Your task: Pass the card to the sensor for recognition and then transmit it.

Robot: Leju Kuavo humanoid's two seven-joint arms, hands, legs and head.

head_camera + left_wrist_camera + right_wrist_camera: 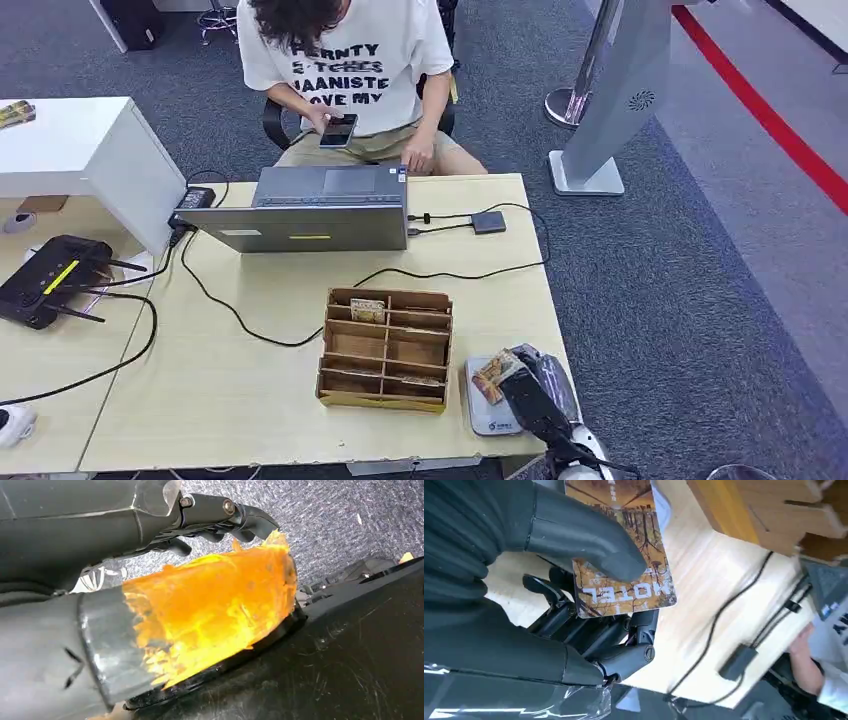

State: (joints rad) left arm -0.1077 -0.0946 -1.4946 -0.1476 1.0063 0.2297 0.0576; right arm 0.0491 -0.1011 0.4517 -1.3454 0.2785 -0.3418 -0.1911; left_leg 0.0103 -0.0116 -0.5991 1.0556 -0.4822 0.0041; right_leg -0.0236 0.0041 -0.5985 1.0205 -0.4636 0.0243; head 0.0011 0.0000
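Observation:
A brown patterned card (493, 376) marked HOTEL (624, 580) is pinched between the thumb and fingers of my right hand (535, 395) (574, 595). The hand holds it just above the flat grey sensor pad (482, 412) near the table's front right corner. Whether the card touches the pad I cannot tell. My left hand (200, 570), its thumb wrapped in orange, hangs over grey carpet and holds nothing.
A cardboard slot organiser (385, 350) with another card (367, 310) stands left of the pad. Behind it are a laptop (310, 210), black cables (470, 272) and a small black box (488, 222). A person (345, 60) sits across the table holding a phone (338, 130).

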